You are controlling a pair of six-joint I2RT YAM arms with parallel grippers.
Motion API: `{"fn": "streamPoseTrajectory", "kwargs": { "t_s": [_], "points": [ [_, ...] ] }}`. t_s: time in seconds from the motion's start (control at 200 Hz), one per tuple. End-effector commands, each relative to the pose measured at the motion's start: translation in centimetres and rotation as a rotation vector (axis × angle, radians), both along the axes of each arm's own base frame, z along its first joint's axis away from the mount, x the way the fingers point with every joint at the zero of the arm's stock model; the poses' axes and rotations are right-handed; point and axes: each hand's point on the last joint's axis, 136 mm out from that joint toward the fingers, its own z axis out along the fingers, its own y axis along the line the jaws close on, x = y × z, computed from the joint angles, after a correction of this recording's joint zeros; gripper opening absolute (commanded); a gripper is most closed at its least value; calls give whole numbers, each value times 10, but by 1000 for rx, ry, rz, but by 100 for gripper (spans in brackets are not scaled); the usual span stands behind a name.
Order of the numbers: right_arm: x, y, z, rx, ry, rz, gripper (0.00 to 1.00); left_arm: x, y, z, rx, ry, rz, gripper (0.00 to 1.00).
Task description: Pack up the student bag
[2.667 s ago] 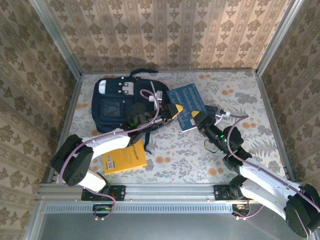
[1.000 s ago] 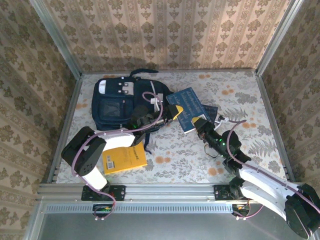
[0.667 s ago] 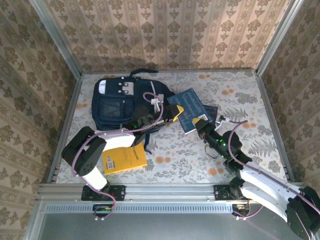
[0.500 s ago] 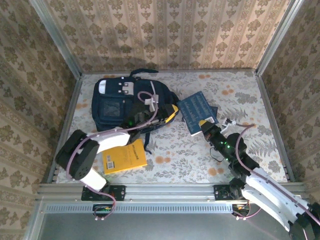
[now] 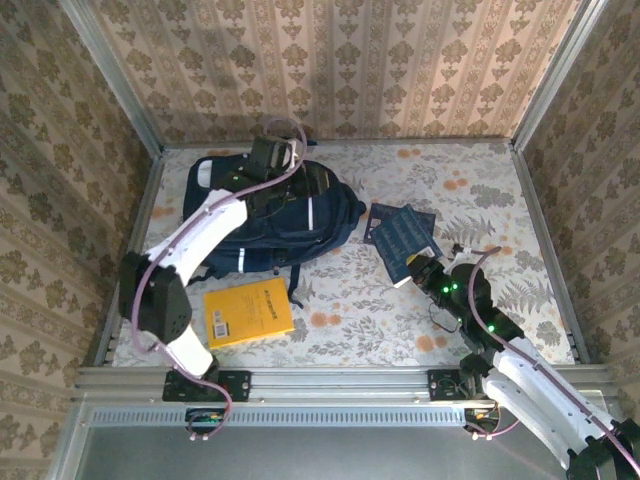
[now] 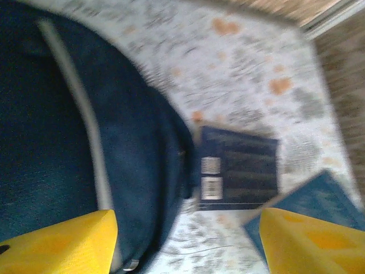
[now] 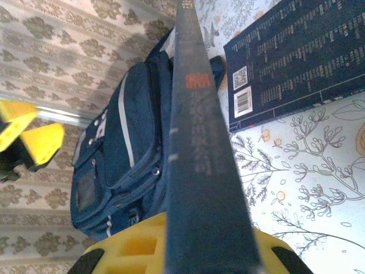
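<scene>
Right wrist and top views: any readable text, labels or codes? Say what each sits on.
Nothing is sharp enough to quote.
Spine of the held book: an orange block and pale lettering, blurred.
Back cover of the flat dark blue book: lines of print, a QR code and a barcode, too small to read.
Cover of the yellow book: dark print, too small to read.
On the student bag: no lettering visible.

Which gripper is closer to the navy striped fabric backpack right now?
Left. The left gripper is over the right half of the navy striped fabric backpack, jaws open; the right gripper sits to its right, shut on a dark blue book.
</scene>
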Motion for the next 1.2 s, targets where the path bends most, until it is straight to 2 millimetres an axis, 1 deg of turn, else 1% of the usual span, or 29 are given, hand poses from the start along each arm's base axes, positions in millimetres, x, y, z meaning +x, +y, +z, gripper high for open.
{"fn": "streamPoseTrajectory", "kwargs": {
  "t_s": [0.0, 0.115, 0.245, 0.335, 0.465, 0.535, 0.62, 0.68, 0.69, 0.7, 0.795, 0.93, 1.095, 1.195],
  "points": [
    [1, 6, 27, -26, -81, 54, 0, -3, 20, -43, 146, 129, -25, 68],
    [1, 2, 24, -47, -74, 50, 0, 9, 16, -51, 124, 148, -41, 66],
    [2, 2, 18, -56, -71, 57, 0, 20, 7, -53, 91, 145, -65, 61],
    [2, 2, 10, -58, -54, 66, 0, 25, 1, -53, 78, 138, -83, 54],
    [2, 2, 1, -50, -37, 70, 0, 31, -2, -60, 90, 147, -95, 43],
    [3, 1, 1, -41, -37, 67, 0, 34, -3, -63, 101, 154, -96, 43],
    [4, -1, 1, -40, -39, 63, 0, 39, -1, -68, 126, 160, -89, 48],
    [5, -2, 0, -42, -37, 58, 0, 41, 0, -70, 147, 159, -86, 48],
    [4, -2, 0, -42, -37, 60, 0, 47, 10, -71, 148, 161, -66, 48],
    [5, -2, 1, -41, -38, 60, 0, 49, 13, -71, 148, 162, -60, 48],
    [5, -3, -1, -40, -36, 57, 0, 55, 14, -74, 146, 163, -54, 48],
    [6, -3, -7, -41, -25, 56, 0, 62, 4, -77, 117, 173, -69, 45],
    [7, -3, -12, -32, -15, 58, 0, 71, -4, -87, 108, 186, -73, 39],
    [8, -2, -16, -30, -3, 58, 0, 72, -13, -94, 98, 199, -86, 35]
  ]
}}
